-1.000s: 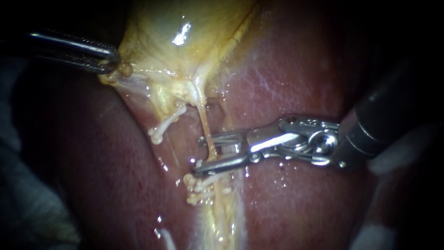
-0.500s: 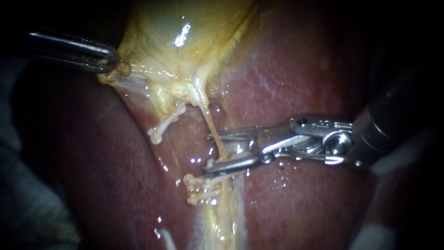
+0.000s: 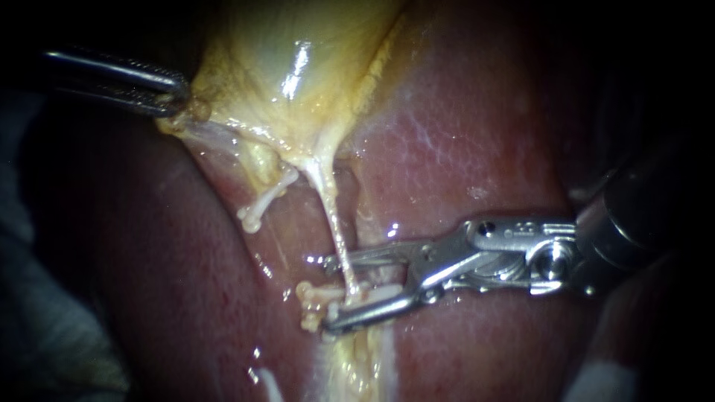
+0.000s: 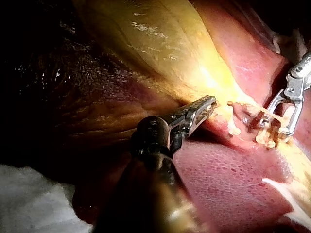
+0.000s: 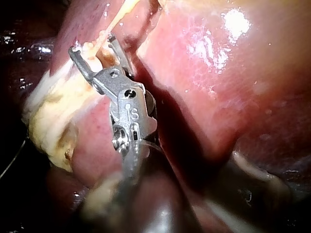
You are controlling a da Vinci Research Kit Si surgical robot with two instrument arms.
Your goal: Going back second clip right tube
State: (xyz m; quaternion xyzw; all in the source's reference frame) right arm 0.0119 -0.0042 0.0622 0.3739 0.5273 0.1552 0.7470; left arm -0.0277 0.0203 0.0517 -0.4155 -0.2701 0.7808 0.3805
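Since a second ago my right instrument (image 3: 329, 292) has been sliding down along the right tube (image 3: 333, 223) — its jaws, earlier straddling the tube at mid-length, are now sitting at the tube's lower end, just beside the cluster of pale knobs (image 3: 309, 305); its wrist is showing farther toward the right of the endoscope view; the tube is running straighter and tauter than before. The jaws are standing apart with a clear gap; the thin tube is passing between them without being pinched; a small whitish piece (image 3: 371, 295) is lying between them nearer the hinge, and I cannot tell what it is.

My left instrument (image 3: 182, 100) is staying where it was; its jaws are clamping the yellow lower edge of the gallbladder (image 3: 298, 82) and holding it up and to the left. The right tube is hanging from the gallbladder's narrow end down across the liver (image 3: 484, 134); a short stub (image 3: 267, 199) with a bulbous tip is lying just to its left, apart from it.

In the right wrist view the right instrument (image 5: 92, 46) is showing its two jaws spread — the tube (image 5: 104, 30) is running between them. In the left wrist view the left instrument (image 4: 209, 106) is biting the yellow edge, and ahead of it the right instrument (image 4: 276, 124) is sitting open-jawed over the knobs (image 4: 266, 138).
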